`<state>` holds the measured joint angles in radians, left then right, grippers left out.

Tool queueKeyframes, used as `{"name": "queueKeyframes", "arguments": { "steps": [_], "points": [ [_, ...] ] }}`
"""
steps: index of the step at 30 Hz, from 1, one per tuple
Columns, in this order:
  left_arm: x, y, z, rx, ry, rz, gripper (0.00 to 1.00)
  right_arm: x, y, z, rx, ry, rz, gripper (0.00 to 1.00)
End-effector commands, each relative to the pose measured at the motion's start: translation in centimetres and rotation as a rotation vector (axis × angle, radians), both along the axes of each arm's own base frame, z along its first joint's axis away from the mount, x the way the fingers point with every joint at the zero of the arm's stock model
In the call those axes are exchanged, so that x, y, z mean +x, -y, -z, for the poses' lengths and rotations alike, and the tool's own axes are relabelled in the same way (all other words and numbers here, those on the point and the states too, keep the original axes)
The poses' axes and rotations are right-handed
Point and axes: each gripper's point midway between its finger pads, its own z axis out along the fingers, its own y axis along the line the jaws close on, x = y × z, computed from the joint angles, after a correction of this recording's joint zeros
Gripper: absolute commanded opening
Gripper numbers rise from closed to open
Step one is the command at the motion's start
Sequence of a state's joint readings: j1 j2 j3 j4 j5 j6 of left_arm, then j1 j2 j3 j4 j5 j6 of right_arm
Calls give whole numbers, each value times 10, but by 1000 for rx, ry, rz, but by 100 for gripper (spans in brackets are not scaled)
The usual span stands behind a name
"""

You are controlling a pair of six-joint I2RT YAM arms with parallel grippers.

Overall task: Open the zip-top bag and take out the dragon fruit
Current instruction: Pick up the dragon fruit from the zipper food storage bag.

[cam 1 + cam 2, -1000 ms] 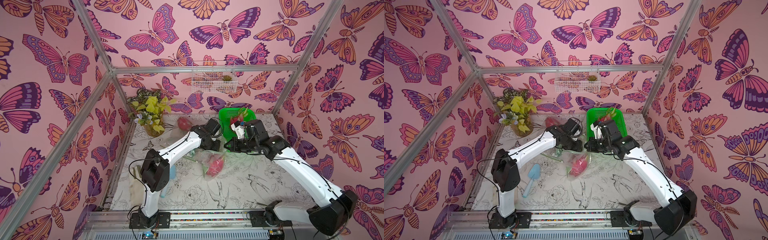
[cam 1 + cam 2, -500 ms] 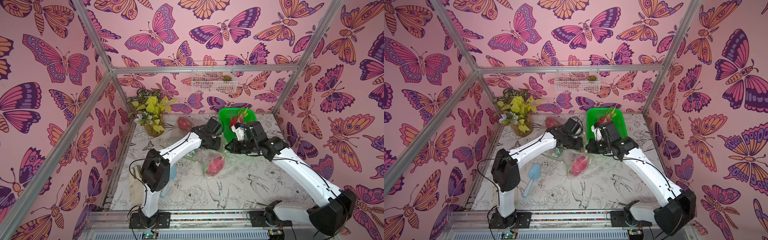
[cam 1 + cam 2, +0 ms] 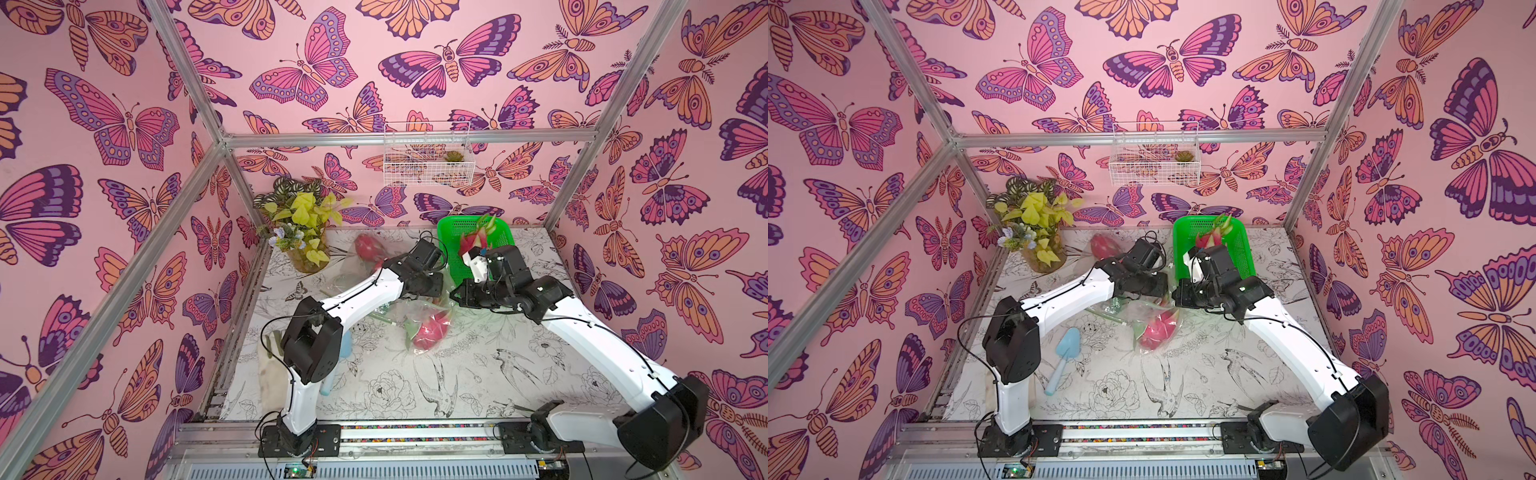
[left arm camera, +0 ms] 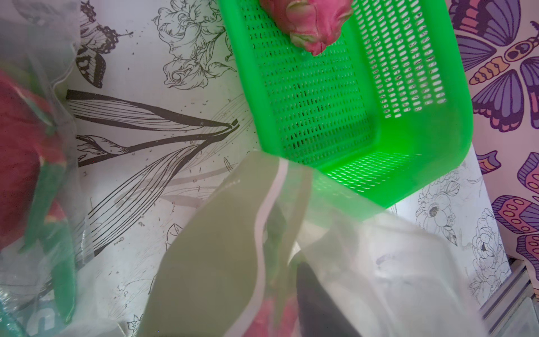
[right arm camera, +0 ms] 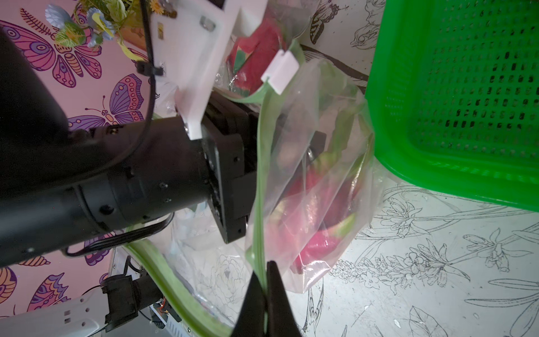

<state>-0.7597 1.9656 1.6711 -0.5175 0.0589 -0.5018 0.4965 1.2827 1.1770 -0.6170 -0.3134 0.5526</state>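
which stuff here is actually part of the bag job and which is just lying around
Part of the job:
- zip-top bag
- dragon fruit inside it
- right gripper, pinching the bag's zip edge
- left gripper, reaching into the bag

Just lying about:
- potted plant
- blue scoop
- wire basket

No legible text, label, brand, number or sign anywhere in these views.

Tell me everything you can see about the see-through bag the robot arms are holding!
The zip-top bag is clear, crinkly plastic with a green zip strip and a white slider. Its mouth is open. The right gripper pinches the strip shut between its fingers, while the left gripper reaches inside. A pink dragon fruit with green-tipped scales lies in it. The bag sags onto the flower-print table, beside the green basket.
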Motion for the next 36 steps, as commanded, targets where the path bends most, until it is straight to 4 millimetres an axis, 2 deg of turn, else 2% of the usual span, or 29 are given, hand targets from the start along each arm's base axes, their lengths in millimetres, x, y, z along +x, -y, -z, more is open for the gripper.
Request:
{"name": "queueKeyframes", "arguments": {
  "steps": [1,15,22,26,32,36],
  "points": [
    [6,4,13,5,7,-14,44,4,6,7,-19,-9,28,0],
    [13,14,27,0,22,-16,41,7,14,17,-32,-27,54,0],
    [15,16,22,-19,47,-14,29,9,18,25,-36,-52,73,0],
    [15,16,22,-17,50,-11,27,10,18,26,-32,-57,74,0],
    [14,16,28,-7,43,3,28,10,20,24,-31,-56,77,0],
    [13,17,31,-8,33,7,33,10,22,22,-29,-50,79,0]
  ]
}}
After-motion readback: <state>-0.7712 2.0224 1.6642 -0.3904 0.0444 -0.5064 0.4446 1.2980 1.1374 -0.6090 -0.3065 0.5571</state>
